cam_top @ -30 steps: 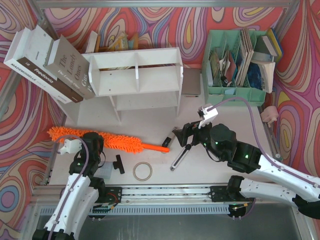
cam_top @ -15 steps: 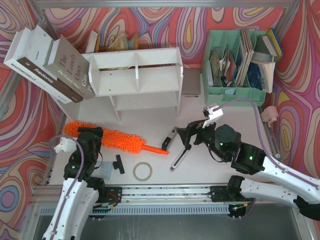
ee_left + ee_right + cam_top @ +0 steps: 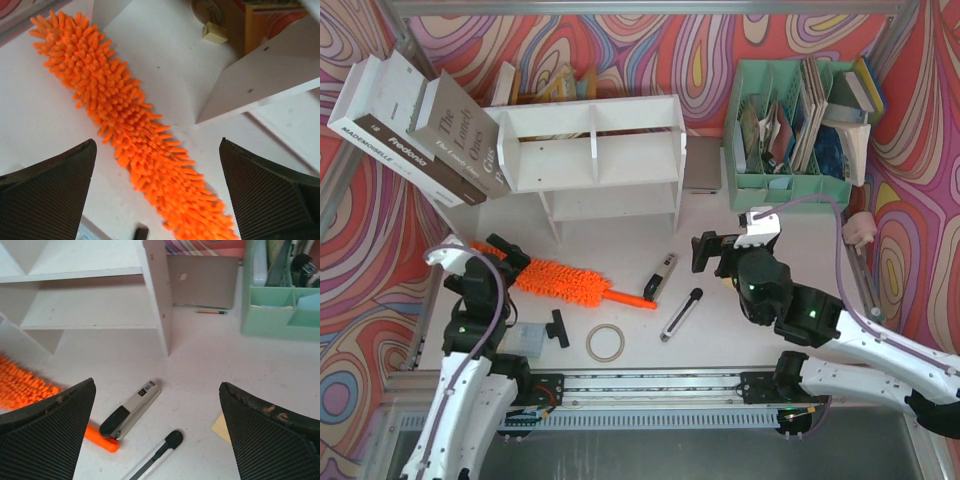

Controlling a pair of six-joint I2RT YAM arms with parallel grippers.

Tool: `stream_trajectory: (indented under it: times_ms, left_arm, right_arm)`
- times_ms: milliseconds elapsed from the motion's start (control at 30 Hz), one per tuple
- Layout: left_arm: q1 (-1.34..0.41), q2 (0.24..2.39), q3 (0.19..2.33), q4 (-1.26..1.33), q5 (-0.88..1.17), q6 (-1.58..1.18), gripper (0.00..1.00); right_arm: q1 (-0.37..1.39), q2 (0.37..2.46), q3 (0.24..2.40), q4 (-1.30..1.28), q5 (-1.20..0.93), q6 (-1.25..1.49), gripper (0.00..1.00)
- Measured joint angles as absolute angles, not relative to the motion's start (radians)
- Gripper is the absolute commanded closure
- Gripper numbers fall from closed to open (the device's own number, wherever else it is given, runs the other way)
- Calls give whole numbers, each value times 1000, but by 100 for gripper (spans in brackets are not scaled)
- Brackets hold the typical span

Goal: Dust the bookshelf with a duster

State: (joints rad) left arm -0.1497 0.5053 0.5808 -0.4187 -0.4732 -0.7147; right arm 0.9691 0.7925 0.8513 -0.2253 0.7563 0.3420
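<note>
The orange fluffy duster (image 3: 555,278) lies flat on the table in front of the white bookshelf (image 3: 595,150), its thin handle (image 3: 632,299) pointing right. My left gripper (image 3: 503,256) hovers open over the left part of the fluffy head, touching nothing. In the left wrist view the duster (image 3: 135,135) runs diagonally between the wide-apart fingers of the left gripper (image 3: 157,145), and a bookshelf board (image 3: 270,75) shows at right. My right gripper (image 3: 716,252) stands open and empty, right of the handle tip. In its wrist view the right gripper (image 3: 157,387) faces the bookshelf (image 3: 155,300) and the handle end (image 3: 100,441).
A grey stapler (image 3: 661,277) and a pen (image 3: 681,314) lie by the handle tip. A tape ring (image 3: 606,342) and a black T-shaped tool (image 3: 558,328) sit near the front edge. A mint green organiser (image 3: 800,120) stands back right, with leaning books (image 3: 420,120) back left.
My left gripper opened and let go of the duster's head, which shifted right and turned. My right gripper drew back to the right, away from the stapler, and opened wider.
</note>
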Motion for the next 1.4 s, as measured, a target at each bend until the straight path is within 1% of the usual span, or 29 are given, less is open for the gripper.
stream_trajectory:
  times_ms: [133, 300, 433, 533, 600, 800, 967, 1067, 1133, 1233, 1400]
  left_arm:
    - [-150, 540, 418, -235, -494, -598, 2]
    - [-149, 611, 325, -63, -529, -460, 2]
    - [-150, 644, 281, 140, -544, -348, 2]
    - [-149, 715, 242, 286, -548, -281, 2]
    - [-150, 788, 207, 401, -547, -239, 2]
    - [-147, 1057, 144, 707, -515, -142, 2]
    - [-126, 1315, 115, 1005, -451, -93, 2]
    - [-70, 1456, 118, 1172, -399, -90, 2]
    - [-37, 1545, 133, 1225, -361, -91, 2]
    - [-8, 1537, 164, 1206, -310, -101, 2]
    - [8, 1529, 205, 1192, -284, -120, 2]
  right_arm:
    - [966, 838, 852, -250, 834, 392, 1]
    - [898, 891, 848, -275, 860, 431, 1]
    - [736, 904, 822, -272, 800, 435, 1]
    - [596, 921, 794, -257, 741, 430, 1]
    - [519, 941, 775, -238, 706, 418, 1]
    - [385, 1049, 757, -144, 648, 371, 1]
    - [301, 1124, 680, -1, 620, 324, 1]
    - [254, 1167, 610, 107, 596, 295, 1]
    - [228, 1193, 555, 201, 582, 276, 1]
    - [208, 1239, 466, 358, 569, 234, 1]
    - [202, 1381, 326, 680, 523, 137, 1]
